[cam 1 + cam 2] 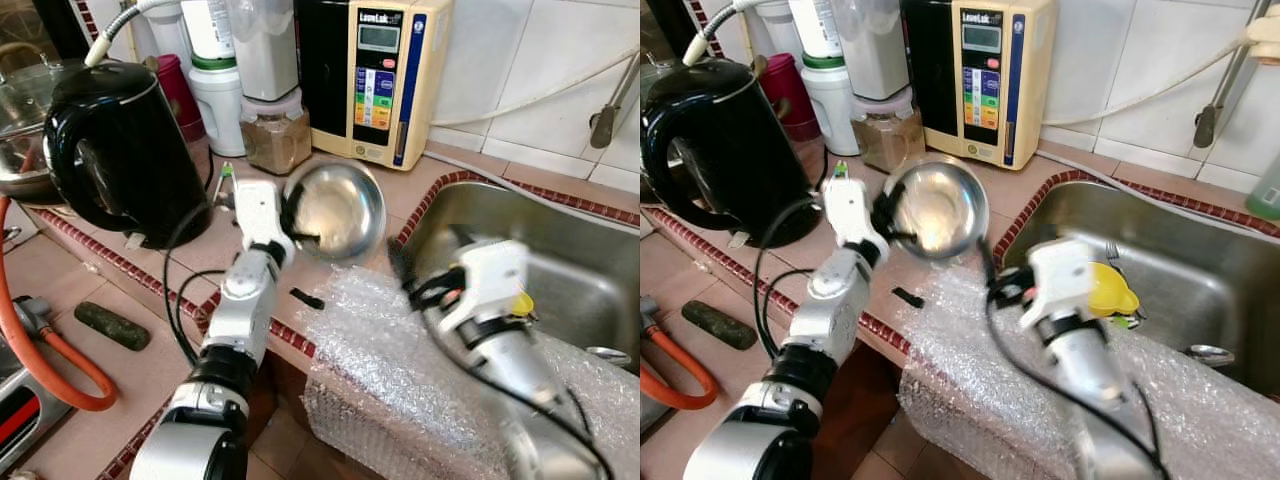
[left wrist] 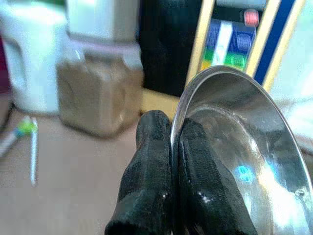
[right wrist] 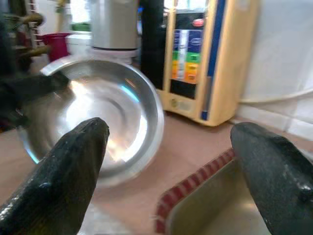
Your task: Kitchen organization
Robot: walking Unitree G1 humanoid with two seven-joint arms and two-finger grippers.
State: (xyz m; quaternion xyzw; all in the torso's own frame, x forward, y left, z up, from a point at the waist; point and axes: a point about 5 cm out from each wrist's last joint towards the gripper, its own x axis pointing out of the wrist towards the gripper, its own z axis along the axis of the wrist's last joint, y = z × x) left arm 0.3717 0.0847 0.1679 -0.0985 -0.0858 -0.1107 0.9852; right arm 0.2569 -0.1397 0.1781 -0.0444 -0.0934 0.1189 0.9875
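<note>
While my left gripper (image 2: 171, 161) pinches the rim of the steel bowl (image 1: 335, 210), fingers closed on either side of the edge, the bowl hangs tilted above the counter, just beside the sink (image 1: 560, 260). My right gripper (image 3: 171, 161) is spread wide, holding nothing, facing the bowl from the sink's side.

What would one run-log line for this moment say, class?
left gripper: shut on steel bowl rim, tilted above counter | right gripper: open, facing bowl | sink: beside

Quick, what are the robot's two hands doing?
Left gripper: shut on the steel bowl rim.
Right gripper: open, holding nothing.
</note>
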